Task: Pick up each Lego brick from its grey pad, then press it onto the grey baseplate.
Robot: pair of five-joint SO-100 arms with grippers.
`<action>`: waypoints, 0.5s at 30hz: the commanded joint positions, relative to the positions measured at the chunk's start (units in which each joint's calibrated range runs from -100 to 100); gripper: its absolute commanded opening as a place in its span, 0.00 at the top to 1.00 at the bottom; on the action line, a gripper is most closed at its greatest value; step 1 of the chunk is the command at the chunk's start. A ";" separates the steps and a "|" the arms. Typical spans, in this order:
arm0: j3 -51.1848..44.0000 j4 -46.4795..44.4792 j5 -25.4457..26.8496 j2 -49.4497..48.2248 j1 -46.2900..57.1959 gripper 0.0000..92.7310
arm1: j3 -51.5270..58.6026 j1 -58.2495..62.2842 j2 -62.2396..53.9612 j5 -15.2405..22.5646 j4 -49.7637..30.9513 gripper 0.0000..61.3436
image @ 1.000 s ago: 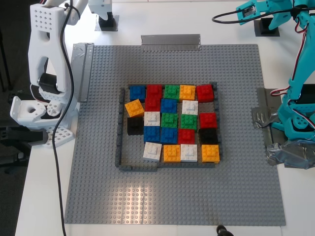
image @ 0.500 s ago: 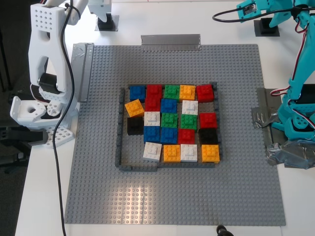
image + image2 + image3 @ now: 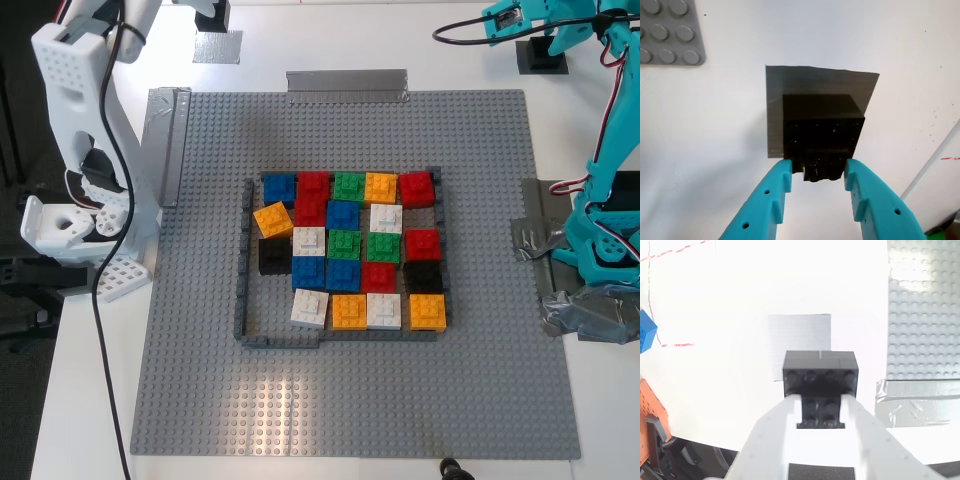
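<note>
1. While both arms sat at the far edge of the exterior view, each wrist view showed a pick pretty much made. My first gripper [image 3: 815, 172] had its teal jaws closed snug on a black Lego brick [image 3: 822, 145], with the dark grey pad [image 3: 785, 100] right under it. I couldn't tell whether that brick was off the pad yet.
2. My second gripper [image 3: 821, 412] was the same deal, white jaws pinched on the second black brick [image 3: 820, 377]. This one looked lifted to me, since the light grey pad [image 3: 800, 335] showed bare behind it, and the pad was bare in the exterior view too [image 3: 218, 45].
3. Neither of those bricks was anywhere near the grey baseplate [image 3: 200, 380] yet, so carrying them over and pressing them down was all left to do.
4. On to the container: the low dark-grey frame [image 3: 243, 260] in the middle of the plate was mostly packed with red, blue, green, orange and white bricks.
5. Two black bricks were in there as well, one [image 3: 275, 255] towards the exterior view's left and one [image 3: 423, 275] towards its right, so I'd guess part of the job was done.
6. A few studded gaps were open inside the frame, mostly along its side at the exterior view's left.
</note>
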 commanded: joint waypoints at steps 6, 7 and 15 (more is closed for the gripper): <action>-1.63 -0.44 -0.41 -0.39 1.00 0.96 | 13.78 8.49 -24.44 -2.64 7.15 1.00; -1.72 -0.44 -0.41 -0.39 1.00 0.99 | 14.87 9.80 -25.81 -2.88 7.89 1.00; -2.44 1.75 -0.02 -3.40 1.00 1.00 | 32.66 24.38 -43.15 -4.50 9.43 1.00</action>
